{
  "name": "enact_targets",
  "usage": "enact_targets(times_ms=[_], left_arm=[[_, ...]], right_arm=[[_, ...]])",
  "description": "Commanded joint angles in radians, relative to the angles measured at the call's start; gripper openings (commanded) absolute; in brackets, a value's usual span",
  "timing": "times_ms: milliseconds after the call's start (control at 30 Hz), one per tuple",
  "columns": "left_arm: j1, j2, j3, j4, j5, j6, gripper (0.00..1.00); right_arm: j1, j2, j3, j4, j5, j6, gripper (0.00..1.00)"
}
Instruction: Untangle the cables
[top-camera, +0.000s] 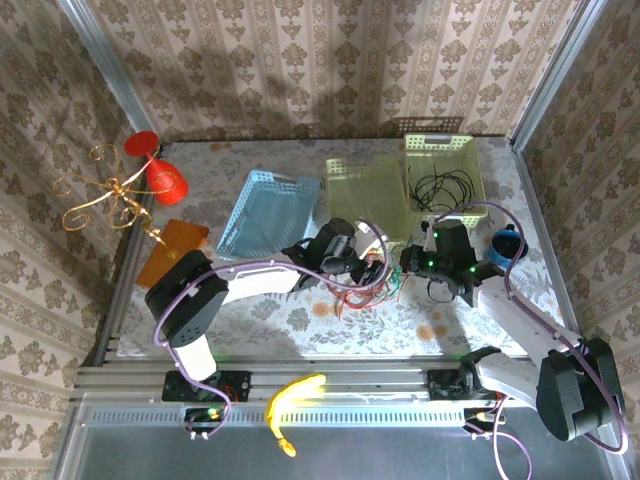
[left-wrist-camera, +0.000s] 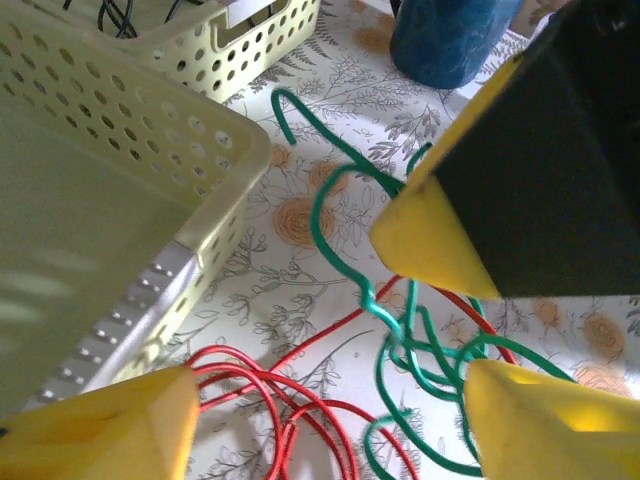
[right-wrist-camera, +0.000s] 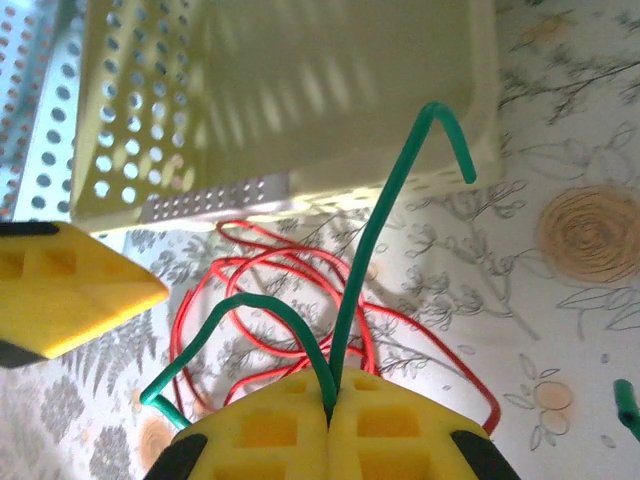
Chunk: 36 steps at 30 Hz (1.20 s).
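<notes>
The red cable (left-wrist-camera: 270, 390) lies in loops on the flowered cloth, tangled with the green cable (left-wrist-camera: 325, 205). My left gripper (left-wrist-camera: 330, 400) hovers just above this tangle, open, with nothing between its yellow fingertips (left-wrist-camera: 110, 430). My right gripper (right-wrist-camera: 330, 395) is shut on the green cable (right-wrist-camera: 385, 220), and two green strands rise from between its pads. Loops of the red cable (right-wrist-camera: 255, 265) lie beyond it. From above, the left gripper (top-camera: 358, 262) and right gripper (top-camera: 412, 262) meet over the tangle (top-camera: 365, 285). The black cable (top-camera: 445, 188) lies coiled in the rear basket.
A pale yellow-green tray (top-camera: 368, 195) sits just behind the tangle, and a perforated basket (top-camera: 440, 150) holds the black cable. A blue basket (top-camera: 265, 210) stands to the left and a blue cup (top-camera: 508, 245) to the right. A banana (top-camera: 295, 392) rests on the front rail.
</notes>
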Motion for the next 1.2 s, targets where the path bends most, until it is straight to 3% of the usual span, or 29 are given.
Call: enact_targets(times_ms=[0,233,300,433,567,633,800,1000,1167], left_arm=[[0.011,0.023,0.045,0.026,0.074,-0.035,0.67],[0.016,0.091,0.106,0.043,0.133,-0.058,0.58],[0.015,0.11,0.119,0.054,0.138,-0.072,0.43],[0.015,0.127,0.126,0.076,0.134,-0.092,0.0],[0.015,0.112,0.107,0.076,0.058,-0.106,0.0],[0.016,0.078,0.073,0.058,-0.039,-0.107,0.0],[0.017,-0.044,-0.061,0.048,-0.148,-0.103,0.0],[0.018,-0.154,-0.176,0.036,-0.233,-0.119,0.0],[0.021,-0.191,-0.207,0.029,-0.242,-0.12,0.0]], right_arm=[[-0.003,-0.028,-0.008,0.014,-0.089,-0.056,0.0],[-0.004,-0.031,-0.002,0.001,-0.113,-0.075,0.0],[-0.003,-0.028,0.001,0.001,-0.117,-0.075,0.0],[-0.004,-0.03,0.002,-0.004,-0.117,-0.081,0.0],[-0.004,-0.031,0.0,-0.024,-0.07,-0.08,0.0],[-0.005,-0.035,0.002,-0.058,0.031,-0.067,0.0],[-0.057,-0.031,-0.009,-0.153,0.269,0.008,0.0],[-0.172,-0.005,-0.043,-0.179,0.285,0.115,0.0],[-0.203,0.021,-0.041,-0.202,0.306,0.139,0.0]])
